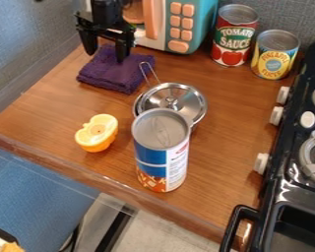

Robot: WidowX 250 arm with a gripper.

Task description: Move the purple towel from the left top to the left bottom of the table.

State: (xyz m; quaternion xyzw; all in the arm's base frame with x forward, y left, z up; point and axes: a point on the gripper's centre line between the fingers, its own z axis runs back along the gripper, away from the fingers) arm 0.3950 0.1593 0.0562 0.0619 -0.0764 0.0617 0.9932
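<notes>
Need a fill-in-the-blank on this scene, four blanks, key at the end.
The gripper hangs with its two fingers spread ____.
It is over a towel whose colour is ____.
In the picture, right of the toy microwave, ____ tin cans stand by the wall.
The yellow-orange object sits to the ____ of the tall canister in the picture.

Missing words: apart; purple; two; left
</notes>
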